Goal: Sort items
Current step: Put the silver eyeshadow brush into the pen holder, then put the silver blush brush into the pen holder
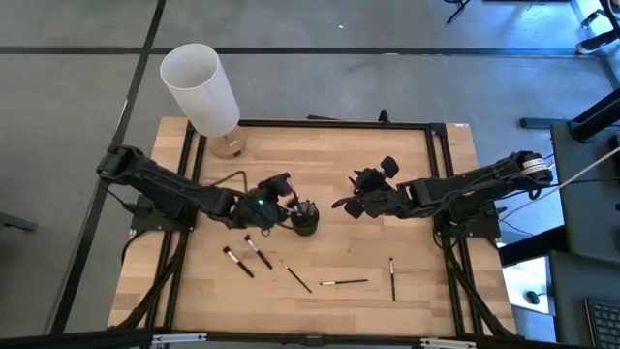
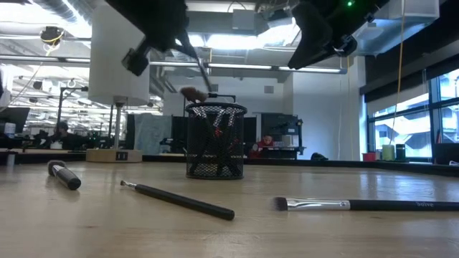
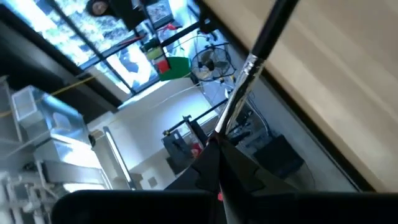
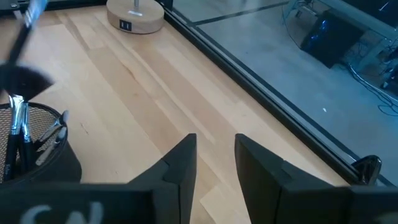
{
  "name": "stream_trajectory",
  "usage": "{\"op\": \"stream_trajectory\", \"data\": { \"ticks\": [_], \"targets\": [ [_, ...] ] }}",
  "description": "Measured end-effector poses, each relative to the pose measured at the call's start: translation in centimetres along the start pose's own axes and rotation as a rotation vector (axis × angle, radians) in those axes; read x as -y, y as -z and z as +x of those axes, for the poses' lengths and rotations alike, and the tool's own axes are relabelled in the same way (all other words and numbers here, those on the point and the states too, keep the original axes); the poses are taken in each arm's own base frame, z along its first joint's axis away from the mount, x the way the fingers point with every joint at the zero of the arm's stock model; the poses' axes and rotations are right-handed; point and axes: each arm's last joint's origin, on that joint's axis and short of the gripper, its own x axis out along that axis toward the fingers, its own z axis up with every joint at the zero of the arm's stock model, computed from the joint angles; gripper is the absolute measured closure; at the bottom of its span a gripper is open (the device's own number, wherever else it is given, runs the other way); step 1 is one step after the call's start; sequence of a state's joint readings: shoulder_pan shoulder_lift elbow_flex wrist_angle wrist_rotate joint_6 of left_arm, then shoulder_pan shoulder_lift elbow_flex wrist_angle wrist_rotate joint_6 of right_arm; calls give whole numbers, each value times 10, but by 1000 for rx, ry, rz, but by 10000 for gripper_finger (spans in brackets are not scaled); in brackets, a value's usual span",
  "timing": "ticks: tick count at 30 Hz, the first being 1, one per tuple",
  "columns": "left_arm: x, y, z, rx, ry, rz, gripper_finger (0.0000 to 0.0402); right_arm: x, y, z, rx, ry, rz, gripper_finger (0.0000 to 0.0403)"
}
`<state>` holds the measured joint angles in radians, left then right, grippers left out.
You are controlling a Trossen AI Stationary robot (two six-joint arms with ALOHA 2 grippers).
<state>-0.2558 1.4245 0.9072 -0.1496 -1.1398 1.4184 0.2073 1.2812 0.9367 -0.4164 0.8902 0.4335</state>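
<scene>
From above, I've got the left claw [image 1: 282, 199] right beside the black mesh cup [image 1: 305, 219], clamped shut on a makeup brush [image 1: 292, 204] that angles toward the cup's mouth. The right claw [image 1: 351, 204] hangs on the cup's other side, a little apart from it, holding nothing. On the wooden surface [image 1: 320, 155], five loose brushes lie on the side of the cup away from the tall white cylinder [image 1: 201, 87]: two short ones [image 1: 237, 262] close together, a thin one [image 1: 296, 276], one lying flat [image 1: 344, 282] and one farthest from the cup [image 1: 392, 278].

Low view now: the mesh cup [image 2: 215, 140] stands upright with several brushes inside, and the held brush [image 2: 198, 68] slants down toward its rim. Nearer the camera than the cup, three brushes lie flat: a stubby one [image 2: 64, 174], a long dark one [image 2: 179, 200], and a silver-ferruled one [image 2: 358, 205].

Left wrist: my closed fingers [image 3: 217, 168] pinch the brush [image 3: 252, 62] at its ferrule end.

Right wrist: fingers [image 4: 180, 165] parted and empty, the cup [image 4: 34, 146] off to one side with brushes in it, and the cylinder's round base [image 4: 135, 15] beyond.
</scene>
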Motion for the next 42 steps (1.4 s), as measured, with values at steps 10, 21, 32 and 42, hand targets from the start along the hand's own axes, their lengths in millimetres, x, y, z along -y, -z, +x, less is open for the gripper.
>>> {"op": "stream_trajectory", "data": {
  "ticks": [10, 21, 32, 42],
  "targets": [
    [19, -38, 16, 38, 22, 59, 398, -1, 1, 0, -22, -33, -6, 293],
    [20, -49, 10, 87, 2, -23, 353, -1, 2, 0, -43, -68, 0, 293],
    [4, -45, -4, -29, -69, -346, 284, -3, 3, -1, -44, -77, 24, 293],
    [-69, -24, -38, 400, 601, -932, 317, -5, 2, -4, -67, -142, 56, 293]
  ]
}}
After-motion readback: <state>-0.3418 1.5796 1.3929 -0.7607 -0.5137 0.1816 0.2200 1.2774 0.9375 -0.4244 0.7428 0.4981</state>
